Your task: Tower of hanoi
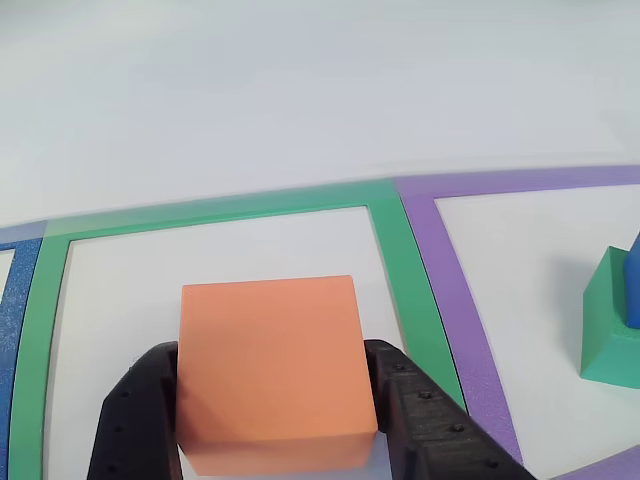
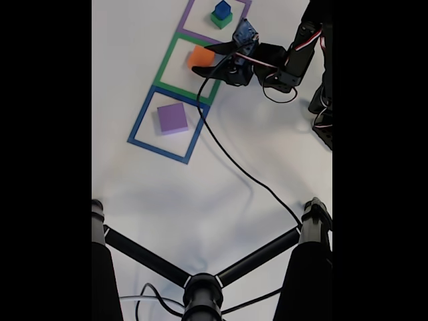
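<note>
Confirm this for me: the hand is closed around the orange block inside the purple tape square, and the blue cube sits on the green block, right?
Not quite. The hand holds the orange block inside the green tape square, as the fixed view shows. The blue cube does sit on the green block.

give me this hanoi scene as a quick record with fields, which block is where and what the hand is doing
orange square foam block: inside the green tape square outline, between the fingers of the hand
hand: black, two fingers, one on each side of the orange block
purple flat foam slab: alone inside the blue tape square outline
green foam block: inside the purple tape square outline
small blue foam cube: stacked on the green block
surface: white table
</note>
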You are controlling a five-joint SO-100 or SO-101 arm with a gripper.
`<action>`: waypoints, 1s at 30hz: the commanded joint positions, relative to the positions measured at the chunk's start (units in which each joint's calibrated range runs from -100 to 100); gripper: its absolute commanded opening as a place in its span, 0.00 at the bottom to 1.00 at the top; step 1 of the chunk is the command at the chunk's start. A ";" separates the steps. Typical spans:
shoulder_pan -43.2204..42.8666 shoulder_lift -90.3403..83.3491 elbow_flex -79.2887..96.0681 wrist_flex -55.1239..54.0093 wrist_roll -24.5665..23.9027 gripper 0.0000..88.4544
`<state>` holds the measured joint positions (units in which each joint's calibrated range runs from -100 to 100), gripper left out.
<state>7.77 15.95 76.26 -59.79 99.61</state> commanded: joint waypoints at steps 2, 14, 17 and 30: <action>-1.26 -15.55 1.84 10.14 0.39 0.13; -3.62 -51.29 -15.88 69.63 0.39 0.12; -5.07 -53.85 -24.60 81.69 0.39 0.12; -16.35 -61.31 -58.77 126.77 0.39 0.11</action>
<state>-5.15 -40.89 26.62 57.58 100.00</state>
